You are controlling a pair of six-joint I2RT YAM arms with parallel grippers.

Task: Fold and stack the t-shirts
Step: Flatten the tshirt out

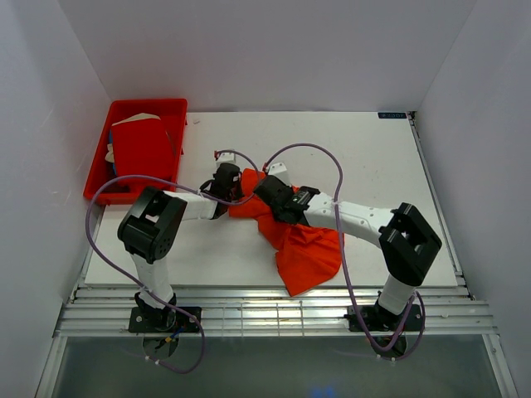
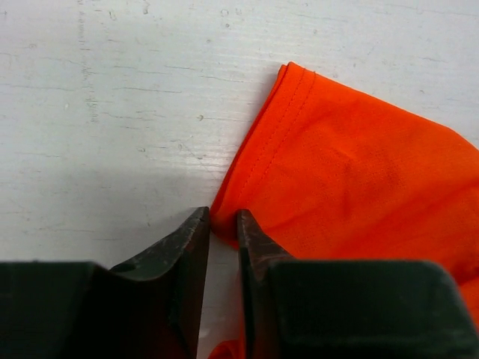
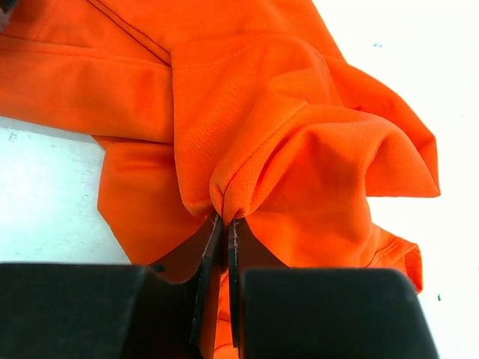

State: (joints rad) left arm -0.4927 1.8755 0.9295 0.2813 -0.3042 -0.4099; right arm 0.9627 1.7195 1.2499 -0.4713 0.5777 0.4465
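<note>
Orange cloth fills the right gripper (image 3: 224, 218): its jaws are pressed almost together on a raised fold of the orange t-shirt (image 3: 299, 149), and the fabric bunches into ridges just beyond the tips. The left gripper (image 2: 223, 217) stands narrow, a slim strip of white table (image 2: 112, 112) showing between its fingers (image 2: 187, 247). The stitched hem corner of a sleeve sits right at the tips, and a scrap of orange shows deeper in the gap. Whether that corner is actually pinched I cannot tell.

In the top view both grippers meet at the end of the orange t-shirt nearest the red tray (image 1: 95, 189). The rest of the shirt trails away from the tray, crumpled, toward the right arm's base. The shirt lies wholly outside the tray, just off its near right corner. Inside the tray lies the deeper red t-shirt (image 1: 141, 151), folded flat, with a bit of pale cloth showing at its far edge.
</note>
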